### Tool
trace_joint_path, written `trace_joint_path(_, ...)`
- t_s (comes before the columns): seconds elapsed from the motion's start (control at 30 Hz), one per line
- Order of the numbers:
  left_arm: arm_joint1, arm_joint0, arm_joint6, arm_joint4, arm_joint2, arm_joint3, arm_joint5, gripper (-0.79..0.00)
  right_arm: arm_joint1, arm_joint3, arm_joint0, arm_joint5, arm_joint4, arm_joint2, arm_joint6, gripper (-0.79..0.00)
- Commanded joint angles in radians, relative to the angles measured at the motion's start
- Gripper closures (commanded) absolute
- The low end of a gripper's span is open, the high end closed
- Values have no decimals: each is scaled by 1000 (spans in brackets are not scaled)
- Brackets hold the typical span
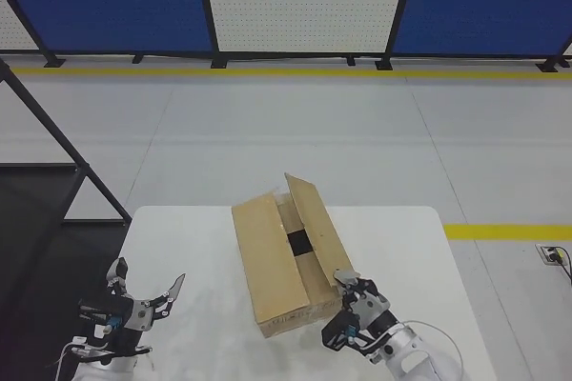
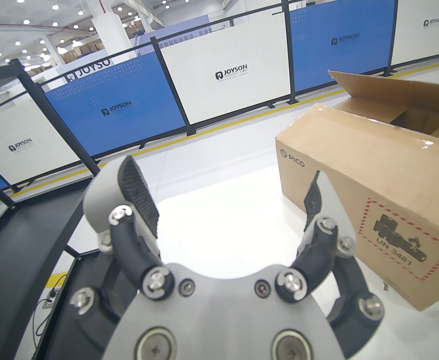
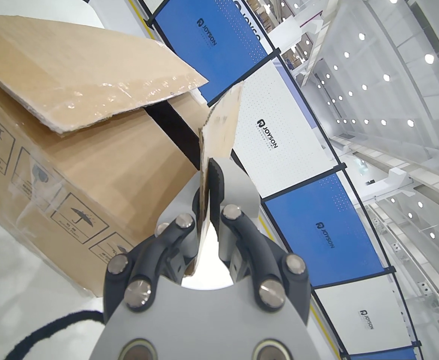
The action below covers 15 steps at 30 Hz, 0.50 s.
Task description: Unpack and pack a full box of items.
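Right jaws are clamping narrowly on the near end of the box's right flap (image 3: 221,121), with one ribbed finger (image 3: 216,185) pressing on each face of the cardboard. Seen from the top, this flap (image 1: 316,224) is standing nearly upright along the box's right edge. The right arm (image 1: 400,350) is sitting at the box's near right corner.

Left jaws are gaping wide with nothing between them, their ribbed pads (image 2: 139,192) facing each other. The left arm (image 1: 124,319) is hanging over the near left corner of the surface (image 1: 186,248), well apart from the box.

The box (image 1: 288,322) is resting in the middle of the surface, with its long side running away from the robot and slightly turned. Its left flap (image 1: 265,257) is lying flat over the opening, with clear tape clinging along its edge. Between the two flaps a dark gap (image 1: 300,243) is showing, and what is lying inside cannot be told.

A black rack (image 1: 38,238) is standing just beside the surface's left edge. Blue and white fence panels (image 1: 305,24) are lining the far side of the floor, with a yellow line (image 1: 296,71) running in front of them.
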Motion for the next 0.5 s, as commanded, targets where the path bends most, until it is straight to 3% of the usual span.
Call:
trace_joint_path(0.0, 0, 0, 0, 0, 0, 0, 0, -785, 3, 1, -3, -14, 12, 8, -28, 0)
trace_joint_path(0.47, 0, 0, 0, 0, 0, 0, 0, -785, 8, 9, -7, -34, 54, 29, -63, 0)
